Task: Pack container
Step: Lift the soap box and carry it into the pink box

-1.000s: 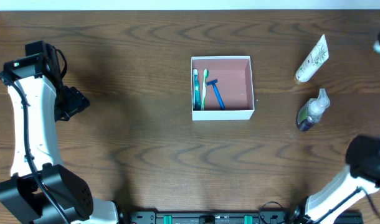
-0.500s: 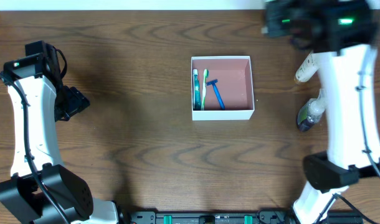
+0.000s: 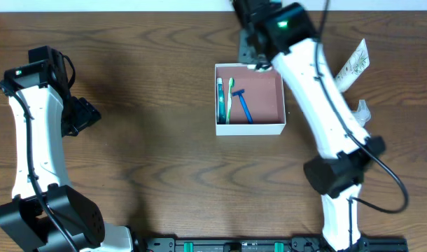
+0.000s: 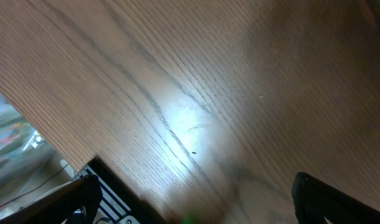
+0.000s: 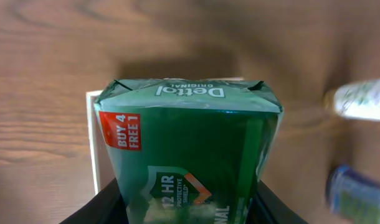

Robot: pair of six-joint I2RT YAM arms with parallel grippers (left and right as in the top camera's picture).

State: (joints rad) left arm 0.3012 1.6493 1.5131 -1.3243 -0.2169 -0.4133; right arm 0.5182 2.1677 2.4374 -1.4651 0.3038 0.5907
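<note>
Jaws on the right arm [image 3: 318, 91] clamp a green Dettol soap pack [image 5: 190, 137]. The arm has swung in from the right edge to hover over the far rim of the container [image 3: 250, 128], which sits mid-tabletop [image 4: 177, 93]. Lowering it into the free pink half looks next. Left jaws stand wide, well apart.

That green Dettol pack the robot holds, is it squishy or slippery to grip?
Probably fairly firm: the green Dettol pack shows a blocky shape in the right pincer. Its glossy wrapper may be a bit slippery, and the crimped end seam suggests thin film that could crease. The flat faces make rolling unlikely.
</note>
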